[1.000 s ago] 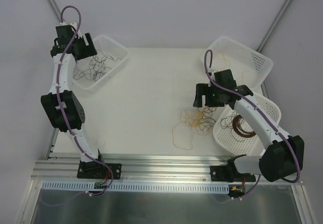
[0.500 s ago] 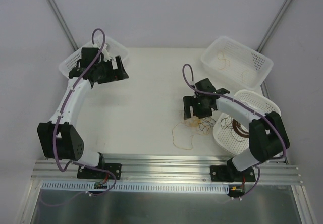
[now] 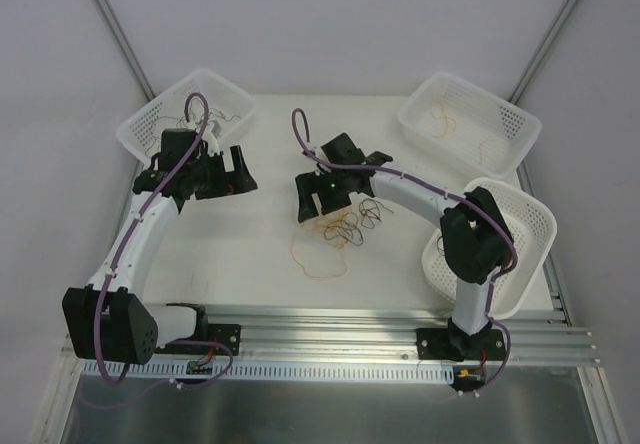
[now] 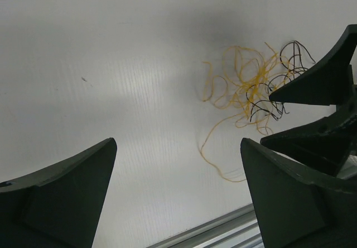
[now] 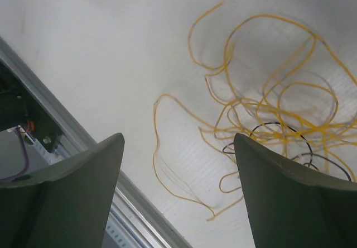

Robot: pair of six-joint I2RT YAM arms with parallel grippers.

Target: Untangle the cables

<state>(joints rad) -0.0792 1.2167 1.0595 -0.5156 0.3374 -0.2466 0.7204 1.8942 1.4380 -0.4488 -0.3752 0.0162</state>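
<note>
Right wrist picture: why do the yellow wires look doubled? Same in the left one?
Right wrist view: the thin yellow wire strands cast faint grey shadows on the white table, so they look doubled; the near dark fingers are soft. Left wrist view: strands sharper, a broad shadow above them.

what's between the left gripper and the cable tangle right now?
Only bare tabletop; the left wrist view shows it clear from the left gripper to the cables.
</note>
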